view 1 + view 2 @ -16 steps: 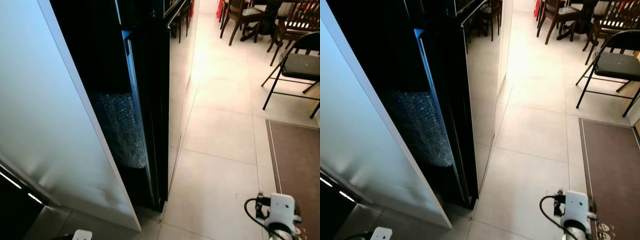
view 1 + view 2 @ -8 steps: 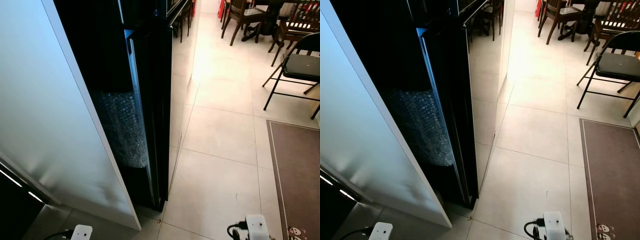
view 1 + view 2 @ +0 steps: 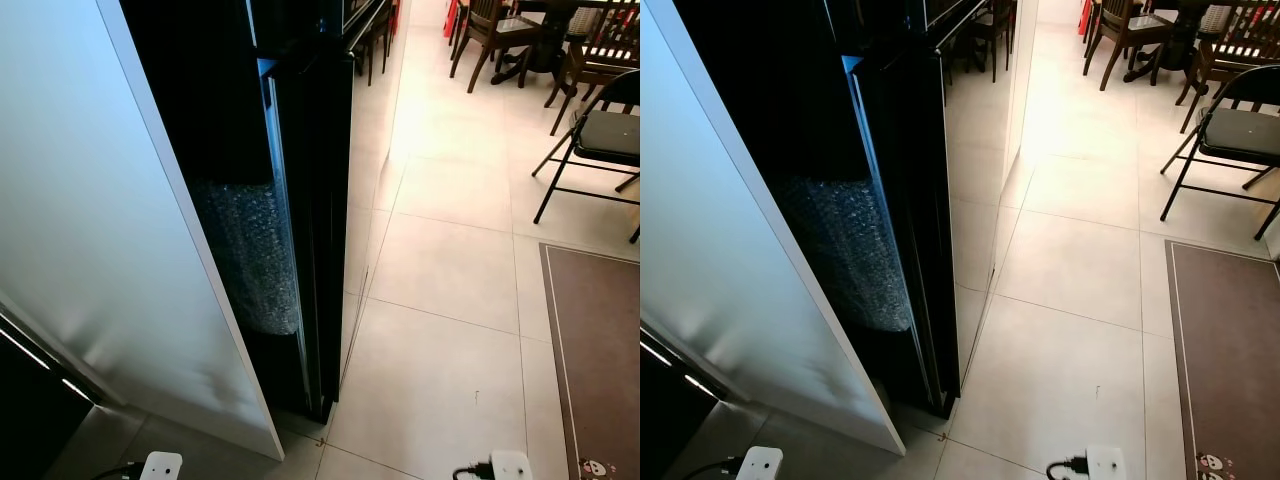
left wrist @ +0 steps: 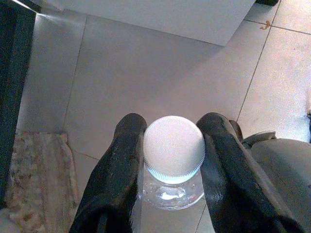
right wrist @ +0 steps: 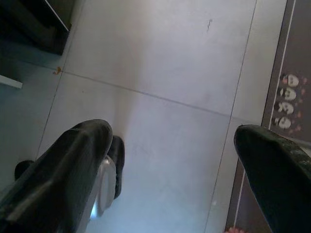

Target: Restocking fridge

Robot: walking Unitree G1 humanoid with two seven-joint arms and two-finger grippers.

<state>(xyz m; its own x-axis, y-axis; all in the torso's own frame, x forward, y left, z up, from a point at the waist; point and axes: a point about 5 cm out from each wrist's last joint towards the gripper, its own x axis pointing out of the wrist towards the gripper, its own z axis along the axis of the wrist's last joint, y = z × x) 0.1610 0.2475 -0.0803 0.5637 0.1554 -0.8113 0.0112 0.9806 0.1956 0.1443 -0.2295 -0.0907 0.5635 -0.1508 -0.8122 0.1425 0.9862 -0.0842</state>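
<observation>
Left gripper [image 4: 172, 162]: pinches a white-capped clear bottle [image 4: 173, 155] at the neck, probably for carrying to the fridge [image 3: 300, 200].
Right gripper [image 5: 170, 165]: fingers spread, empty above the floor tiles [image 5: 160, 58].

Head eyes look down (wrists too) at floor [image 3: 450, 300].

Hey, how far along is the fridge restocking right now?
So far: the fridge door is shut, its dark outer side showing beside it. In hand: the left gripper is shut on a clear bottle with a white cap, held low over the tiled floor. The right gripper is open and empty. Left: the bottle is not yet inside the fridge.
</observation>
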